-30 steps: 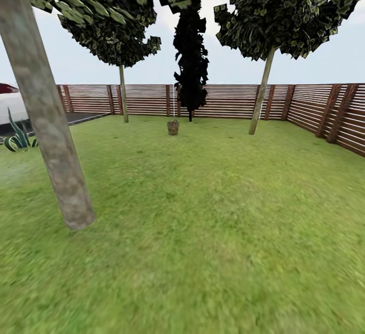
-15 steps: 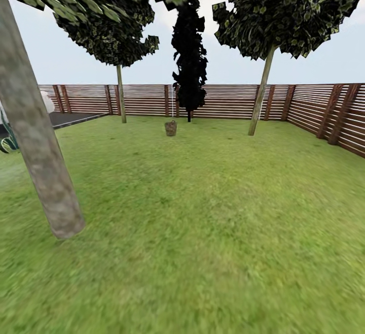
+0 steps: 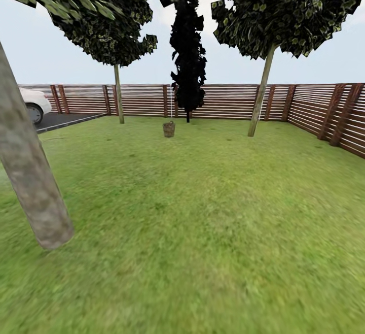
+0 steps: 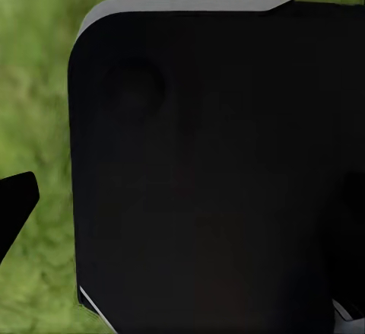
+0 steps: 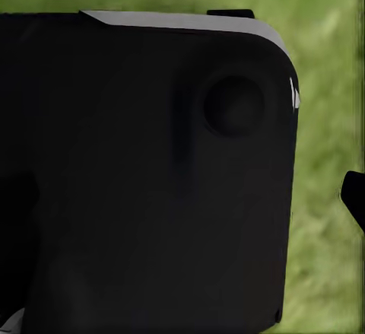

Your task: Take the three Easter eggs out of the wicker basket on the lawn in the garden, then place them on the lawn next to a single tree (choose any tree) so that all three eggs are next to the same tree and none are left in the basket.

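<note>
The wicker basket (image 3: 169, 129) stands upright on the lawn (image 3: 203, 212), far away in the head view, with its long axis vertical and its open mouth pointing up. It looks small from here, brown-grey and bucket-shaped, a little wider at the rim than at the foot. Its weave and handles are too small to make out, and I cannot tell what is inside it. It sits a little left of the middle of the view, just in front of a black columnar tree (image 3: 188, 55) and the wooden slat fence (image 3: 228, 100) that closes the garden at the back and on the right.

3 trees with pale trunks are on the grass. The nearest tree (image 3: 30, 181) is at the left edge, its thick grey-tan trunk leaning and meeting the ground close to the camera. A 2nd tree (image 3: 118, 93) stands far back, left of the basket, and a 3rd tree (image 3: 261, 93) stands far back, right of the basket, its thin trunk tilted a little. Both have broad dark-green crowns. At the far left, a white car (image 3: 34, 104) is parked on a dark paved driveway (image 3: 63, 119) beside the lawn.

In each wrist view a large black housing covers most of the picture, with blurred green grass around it. For both pincers I cannot tell whether they are wide or narrow.
</note>
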Motion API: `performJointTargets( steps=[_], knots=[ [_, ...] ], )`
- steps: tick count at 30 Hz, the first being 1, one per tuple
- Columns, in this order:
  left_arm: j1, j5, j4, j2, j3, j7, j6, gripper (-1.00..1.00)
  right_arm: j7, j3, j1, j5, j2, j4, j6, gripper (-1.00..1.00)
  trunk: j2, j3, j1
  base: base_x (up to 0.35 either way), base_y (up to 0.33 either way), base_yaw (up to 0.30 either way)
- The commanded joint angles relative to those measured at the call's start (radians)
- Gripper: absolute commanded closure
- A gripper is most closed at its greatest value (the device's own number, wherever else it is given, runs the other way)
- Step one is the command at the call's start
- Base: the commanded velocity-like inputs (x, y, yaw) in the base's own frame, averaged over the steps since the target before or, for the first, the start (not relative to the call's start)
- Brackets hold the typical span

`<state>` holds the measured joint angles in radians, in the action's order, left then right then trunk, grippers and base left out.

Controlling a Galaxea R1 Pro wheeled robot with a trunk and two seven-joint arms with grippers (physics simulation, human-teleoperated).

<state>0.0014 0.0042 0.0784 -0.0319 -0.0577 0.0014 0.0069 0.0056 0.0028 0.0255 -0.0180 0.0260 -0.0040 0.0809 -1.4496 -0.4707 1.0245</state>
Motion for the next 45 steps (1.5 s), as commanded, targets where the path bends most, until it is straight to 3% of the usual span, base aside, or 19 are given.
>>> performJointTargets(
  steps=[1,45],
  knots=[
    [0.000,0.000,0.001,0.000,-0.005,0.000,0.001,-1.00,0.001,0.000,0.001,-0.002,0.000,0.001,0.003,-1.00,0.000,-0.001,0.000,0.296,-0.144,0.000],
    [-0.001,0.000,0.001,0.000,-0.006,0.000,0.001,-1.00,0.001,0.000,0.000,-0.002,0.000,0.001,0.003,-1.00,0.000,-0.001,0.000,0.300,-0.124,0.000]
  ],
)
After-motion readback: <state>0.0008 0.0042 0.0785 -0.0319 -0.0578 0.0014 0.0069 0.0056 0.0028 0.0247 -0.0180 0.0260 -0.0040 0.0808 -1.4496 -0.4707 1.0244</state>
